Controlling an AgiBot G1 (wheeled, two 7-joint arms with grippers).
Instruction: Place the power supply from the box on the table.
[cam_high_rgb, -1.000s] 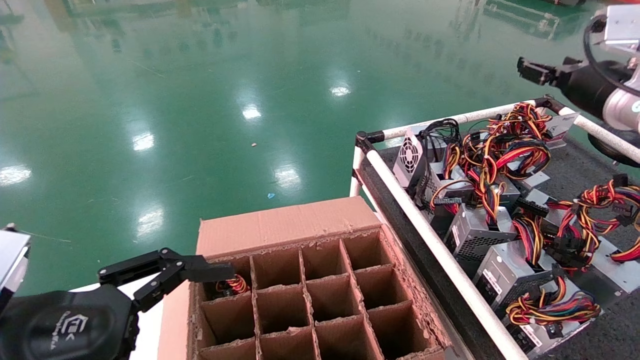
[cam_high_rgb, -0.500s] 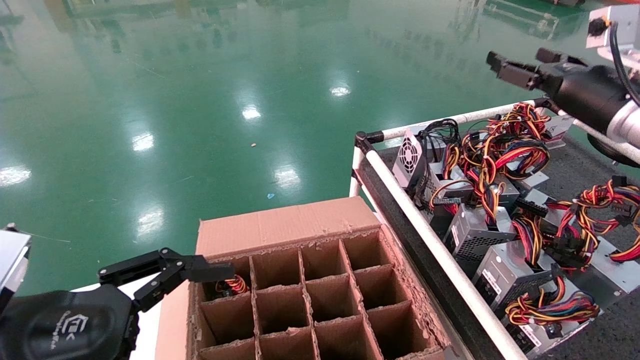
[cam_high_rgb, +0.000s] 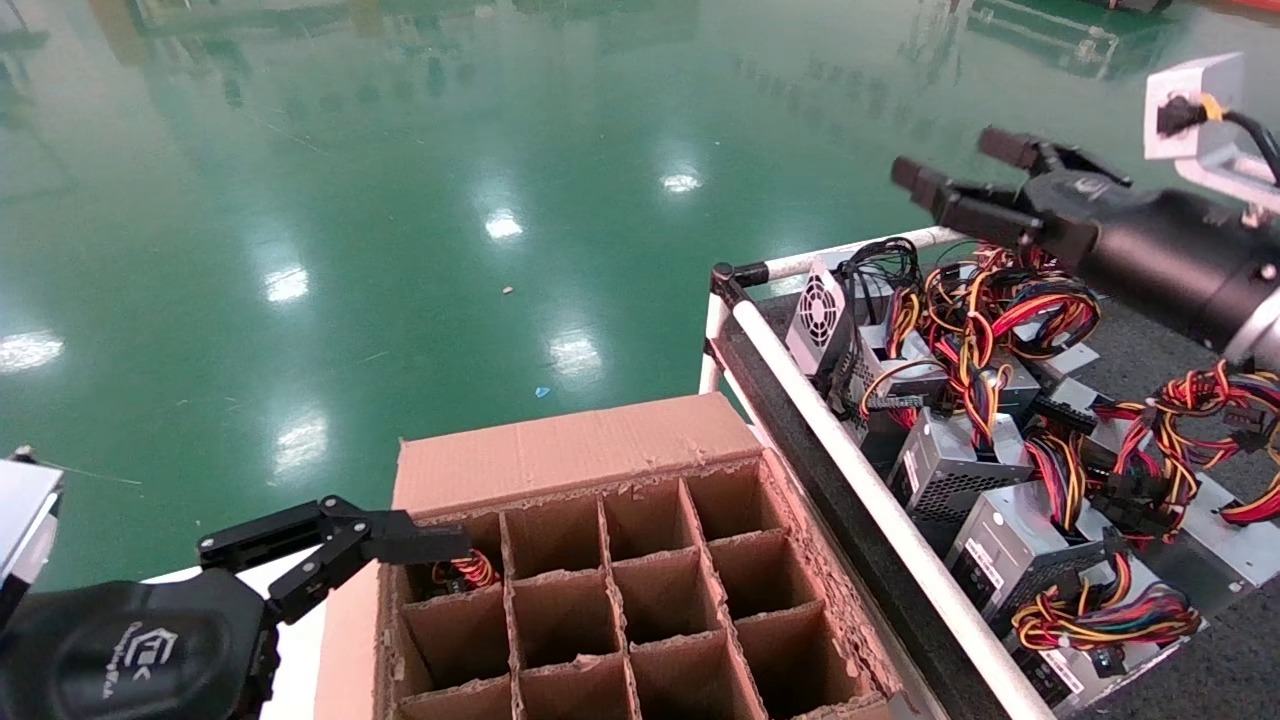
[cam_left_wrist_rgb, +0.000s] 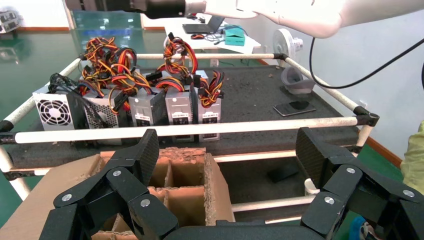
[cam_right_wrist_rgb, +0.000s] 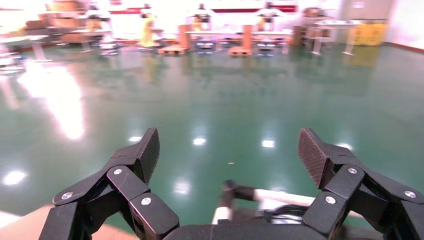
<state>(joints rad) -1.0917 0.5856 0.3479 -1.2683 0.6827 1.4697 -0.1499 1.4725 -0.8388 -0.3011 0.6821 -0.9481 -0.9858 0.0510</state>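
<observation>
The brown box (cam_high_rgb: 560, 450) with its cardboard grid stands at bottom centre. In its far left cell a bundle of red and yellow wires (cam_high_rgb: 465, 570) shows; that power supply's case is hidden in the cell. My left gripper (cam_high_rgb: 335, 545) hovers open at that corner, and the left wrist view shows the box wall (cam_left_wrist_rgb: 195, 200) between its open fingers (cam_left_wrist_rgb: 227, 145). The table (cam_high_rgb: 850, 470), dark felt inside white rails, stands to the right. My right gripper (cam_high_rgb: 948, 160) hangs open and empty above the table's far rail (cam_right_wrist_rgb: 227, 145).
Several power supplies (cam_high_rgb: 1000, 540) with tangled wires (cam_high_rgb: 1010, 300) lie on the table near the box side. A phone (cam_left_wrist_rgb: 294, 106) and a grey bowl (cam_left_wrist_rgb: 295, 82) sit on its far felt. A white surface (cam_high_rgb: 300, 640) lies under my left arm. Green floor lies beyond.
My right arm has swung left and slightly down, from the far right corner to above the table's far rail, still open. The left gripper has not moved.
</observation>
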